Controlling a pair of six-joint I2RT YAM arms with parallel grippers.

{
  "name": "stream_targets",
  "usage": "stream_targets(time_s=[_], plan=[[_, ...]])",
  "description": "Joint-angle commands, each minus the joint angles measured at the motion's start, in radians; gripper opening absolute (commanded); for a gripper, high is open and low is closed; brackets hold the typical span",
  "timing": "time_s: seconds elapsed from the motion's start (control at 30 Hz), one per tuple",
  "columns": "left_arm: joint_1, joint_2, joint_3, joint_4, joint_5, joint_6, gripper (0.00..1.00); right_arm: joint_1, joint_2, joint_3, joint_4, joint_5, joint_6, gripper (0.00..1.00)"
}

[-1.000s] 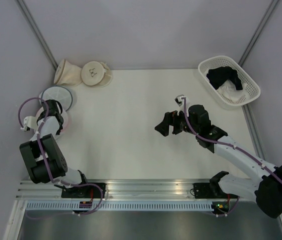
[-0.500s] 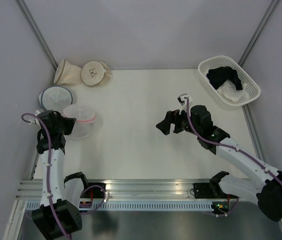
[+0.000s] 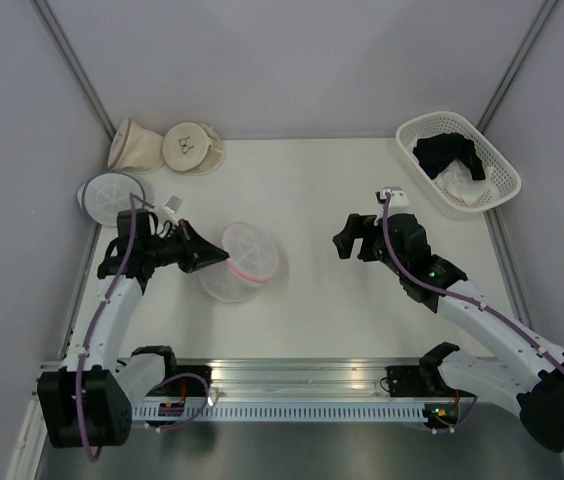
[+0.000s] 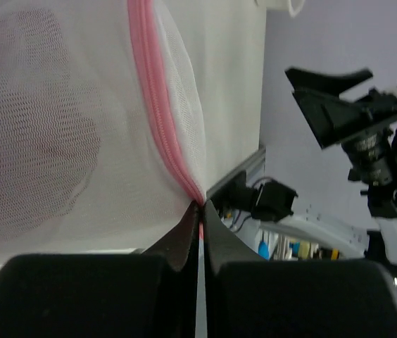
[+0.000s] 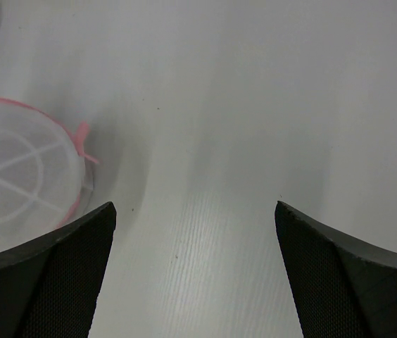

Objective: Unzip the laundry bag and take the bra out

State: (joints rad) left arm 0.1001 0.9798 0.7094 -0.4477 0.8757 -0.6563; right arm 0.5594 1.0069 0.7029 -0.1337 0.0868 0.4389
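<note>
White surface [image 3: 302,180] between grey walls, round white mesh laundry bag [image 3: 244,262] with pink zipper rim left of centre, left fingers [image 3: 214,260] clamped on its pink rim, right fingers [image 3: 352,236] spread wide, apart from it.

White arm links [image 3: 112,312], black joints [image 3: 404,240], looping purple cables [image 3: 134,215], black textured pincer fingers [image 5: 43,282]

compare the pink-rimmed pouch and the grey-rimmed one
Rim: the pink-rimmed pouch has a pink zipper rim, the grey-rimmed pouch a grey-blue one. Grip: the shut left gripper pinches the pink one's rim; the grey one is untouched. Pose: pink tilted, grey flat. Both are round white mesh.
</note>
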Motion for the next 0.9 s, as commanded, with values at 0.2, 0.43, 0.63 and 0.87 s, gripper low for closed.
stream_targets(time_s=[0.2, 0.43, 0.63, 0.87], plan=[[-0.327, 0.178, 0.094, 0.277, 0.338, 0.095, 0.02, 0.002, -0.025, 0.020, -0.064, 0.215, 0.053, 0.98], [-0.355, 0.391, 0.200, 0.194, 0.398, 0.263, 0.02, 0.002, -0.051, 0.024, -0.056, 0.237, 0.038, 0.98], [-0.381, 0.540, 0.337, 0.058, 0.261, 0.394, 0.02, 0.002, -0.067, 0.007, 0.009, 0.044, -0.028, 0.98], [-0.427, 0.743, 0.511, 0.006, 0.459, 0.521, 0.02, 0.000, 0.018, 0.009, 0.037, -0.039, -0.048, 0.98]])
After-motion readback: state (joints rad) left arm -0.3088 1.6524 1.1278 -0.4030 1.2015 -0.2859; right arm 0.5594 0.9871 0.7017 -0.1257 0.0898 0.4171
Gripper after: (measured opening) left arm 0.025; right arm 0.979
